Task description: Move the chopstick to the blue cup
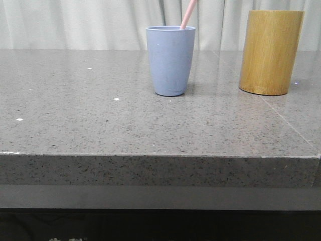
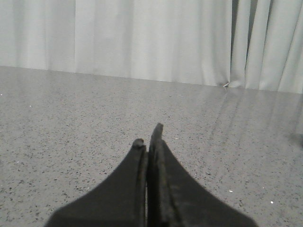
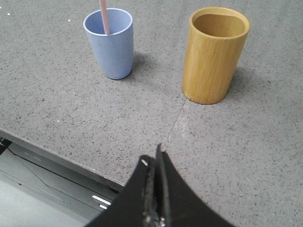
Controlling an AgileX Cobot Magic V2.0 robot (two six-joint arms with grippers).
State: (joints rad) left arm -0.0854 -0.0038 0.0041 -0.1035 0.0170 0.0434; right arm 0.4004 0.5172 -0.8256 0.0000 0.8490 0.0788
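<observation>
A pale pink chopstick (image 1: 188, 14) stands in the blue cup (image 1: 170, 61), leaning to the right, its top out of the front view. The cup (image 3: 111, 43) and the chopstick (image 3: 103, 16) also show in the right wrist view. My right gripper (image 3: 154, 156) is shut and empty, above the table's front edge, well short of the cup. My left gripper (image 2: 147, 137) is shut and empty, low over bare tabletop, with no cup in its view. Neither gripper shows in the front view.
A taller yellow-brown bamboo cylinder (image 1: 270, 52) stands to the right of the blue cup; its inside (image 3: 218, 26) looks empty. The grey speckled table (image 1: 100, 125) has its front edge (image 3: 57, 151) under my right gripper. White curtains (image 2: 142, 38) hang behind.
</observation>
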